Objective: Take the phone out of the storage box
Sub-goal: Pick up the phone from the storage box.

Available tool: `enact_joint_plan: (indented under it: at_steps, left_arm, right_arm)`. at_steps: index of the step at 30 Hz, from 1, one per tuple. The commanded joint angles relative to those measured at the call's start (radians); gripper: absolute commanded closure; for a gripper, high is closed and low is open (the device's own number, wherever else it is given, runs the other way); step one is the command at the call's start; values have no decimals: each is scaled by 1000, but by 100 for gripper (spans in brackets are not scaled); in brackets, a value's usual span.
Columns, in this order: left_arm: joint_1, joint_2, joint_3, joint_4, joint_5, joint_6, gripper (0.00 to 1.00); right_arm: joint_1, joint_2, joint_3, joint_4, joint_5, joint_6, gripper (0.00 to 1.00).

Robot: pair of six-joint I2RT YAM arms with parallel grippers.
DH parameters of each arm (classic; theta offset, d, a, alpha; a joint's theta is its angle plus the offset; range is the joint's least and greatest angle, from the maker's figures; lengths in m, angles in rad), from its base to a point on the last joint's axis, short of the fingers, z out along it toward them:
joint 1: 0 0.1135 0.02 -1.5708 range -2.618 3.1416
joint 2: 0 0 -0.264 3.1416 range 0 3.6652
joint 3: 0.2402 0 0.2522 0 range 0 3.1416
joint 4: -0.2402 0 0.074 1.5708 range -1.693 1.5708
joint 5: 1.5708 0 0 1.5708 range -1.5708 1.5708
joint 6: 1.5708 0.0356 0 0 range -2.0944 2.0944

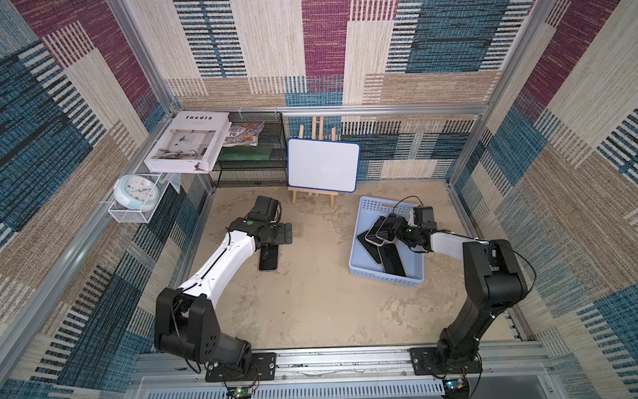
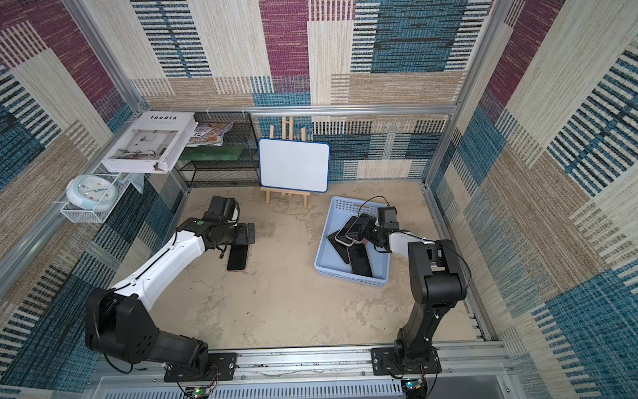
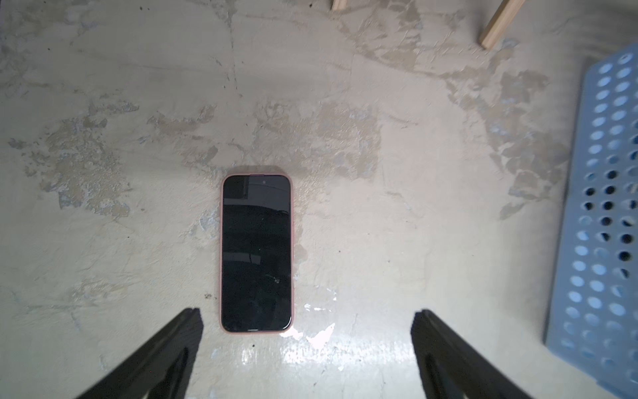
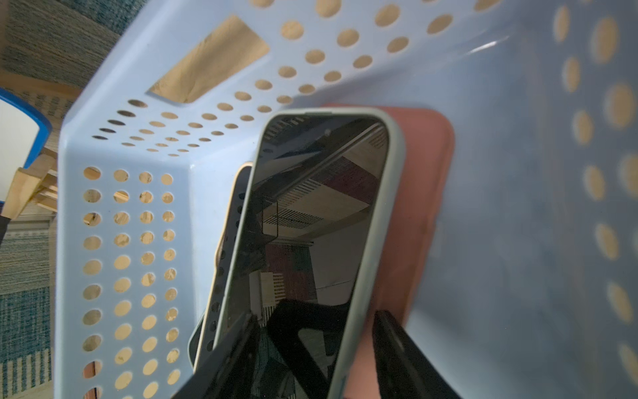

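On the bench [image 1: 310,293] the box [image 1: 386,278] sits to the right with several phones piled in it. The task looks partway done. One loose phone [image 3: 256,254] lies flat, screen up, on bare bench well left of the box, and the step in hand looks like the grasp on another.

The right arm reaches into the box, where a grey phone [image 4: 310,207] leans tilted across a pink case [image 4: 424,207], screen up. On this reading, the next move calls for closing fully on the grey phone's long edges. It should then lift straight up to clear the wall and the phones it overlaps. A weak pinch could let the slick case slide.

The right fingers [image 4: 397,352] straddle its near end, half closed. One looks to meet an edge, but a sliver of pink shows beside the other, so the grip does not look made. The left fingers [image 3: 165,345] are spread wide over the bench on either side of the loose phone's end, holding nothing.
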Motion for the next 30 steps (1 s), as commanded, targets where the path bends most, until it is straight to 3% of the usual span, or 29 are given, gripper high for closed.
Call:
enact_joint_plan:
  at_steps: [1,14,20,26,30]
  left_arm:
    - [-10,-36,-1,-8,59,-22,1]
    - [-18,-93,-64,45,133,-61,1]
    - [-20,-96,-67,49,146,-66,1]
    - [-23,-101,-68,43,146,-65,1]
    - [-26,-98,-67,47,155,-71,1]
  right_arm:
    - [0,-21,-33,125,-13,36,44]
    - [0,-29,-88,318,-52,73,69]
    - [0,21,-51,326,-84,99,70]
    - [25,-86,-91,189,106,100,43]
    - [25,-91,-68,142,129,88,36]
